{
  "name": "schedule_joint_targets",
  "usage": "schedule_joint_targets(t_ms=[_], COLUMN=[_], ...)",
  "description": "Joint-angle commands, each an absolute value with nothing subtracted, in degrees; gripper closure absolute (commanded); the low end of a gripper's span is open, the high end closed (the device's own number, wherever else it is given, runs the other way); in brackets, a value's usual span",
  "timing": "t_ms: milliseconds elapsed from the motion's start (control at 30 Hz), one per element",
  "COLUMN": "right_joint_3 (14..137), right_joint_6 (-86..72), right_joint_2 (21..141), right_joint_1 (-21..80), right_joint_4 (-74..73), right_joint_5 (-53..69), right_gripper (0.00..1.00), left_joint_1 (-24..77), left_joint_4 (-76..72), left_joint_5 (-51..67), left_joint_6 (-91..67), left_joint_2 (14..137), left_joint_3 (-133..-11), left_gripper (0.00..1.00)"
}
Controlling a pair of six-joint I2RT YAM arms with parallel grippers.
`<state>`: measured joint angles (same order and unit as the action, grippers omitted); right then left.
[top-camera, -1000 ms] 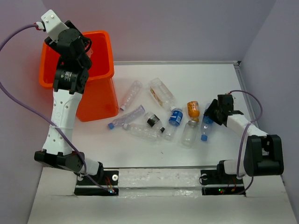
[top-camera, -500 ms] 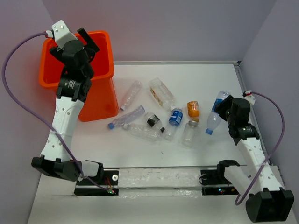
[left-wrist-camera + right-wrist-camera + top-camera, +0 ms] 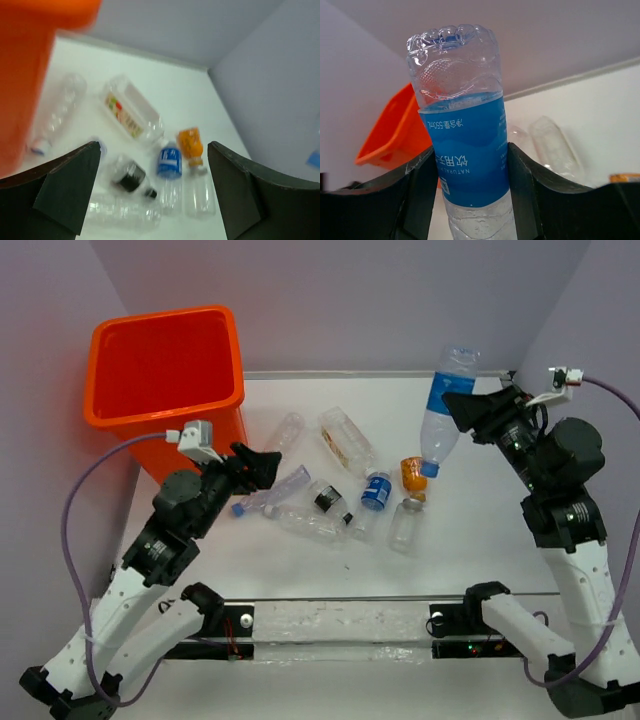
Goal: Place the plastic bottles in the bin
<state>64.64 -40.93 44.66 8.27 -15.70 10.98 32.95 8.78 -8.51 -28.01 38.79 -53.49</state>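
Right claw grips a blue-labelled bottle cap-down at upper right, above the tabletop. Left claw gapes wide, empty, left of centre. The other bottles lie mid-frame, and the orange bin stands upper left.

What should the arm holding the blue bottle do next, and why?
Probably swing left toward the bin: the right gripper is shut on the blue-labelled bottle, held up off the table, while the bin stands far to its left.
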Motion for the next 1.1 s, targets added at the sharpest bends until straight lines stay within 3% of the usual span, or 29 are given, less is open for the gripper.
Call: schedule_joint_targets(t_ms=[0, 133, 267, 433, 667, 933, 1000, 1067], right_joint_3=[79.34, 97.87, 120.1, 143.21, 148.88, 154.08, 152.41, 152.4], right_joint_6=[-38.86, -30.08, -24.27, -19.96, -16.69, -16.79, -16.87, -16.79], right_joint_2=[54.29, 69.84, 91.34, 108.52, 124.0, 136.31, 137.81, 139.04], right_joint_1=[23.66, 38.36, 44.8, 48.95, 52.82, 54.05, 54.05, 54.05], right_joint_4=[-5.28, -4.22, -5.09, 1.9, 25.89, 35.68, 35.51, 34.45], right_joint_5=[10.32, 3.88, 3.96, 3.25, -3.25, -6.94, -7.82, -7.39], right_gripper=[0.52, 0.52, 0.52, 0.51, 0.53, 0.54, 0.52, 0.41], left_joint_1=[35.77, 36.56, 36.74, 36.83, 36.91, 37.09, 37.18, 37.18], left_joint_4=[7.83, 7.47, 6.77, 0.54, -5.8, -9.66, -10.63, -11.33], left_joint_5=[-6.15, -8.43, -10.28, -10.72, -9.14, -7.91, -7.65, -7.65], left_joint_6=[-40.67, -48.42, -53.78, -62.04, -64.77, -65.21, -65.21, -65.48], left_joint_2=[31.74, 27.95, 28.56, 29.0, 31.81, 35.06, 36.29, 36.65], left_joint_3=[-39.49, -31.04, -24.89, -17.15, -11.78, -9.32, -8.97, -8.7], left_gripper=[0.02, 0.02, 0.01, 0.01, 0.01, 0.01, 0.01, 0.01])
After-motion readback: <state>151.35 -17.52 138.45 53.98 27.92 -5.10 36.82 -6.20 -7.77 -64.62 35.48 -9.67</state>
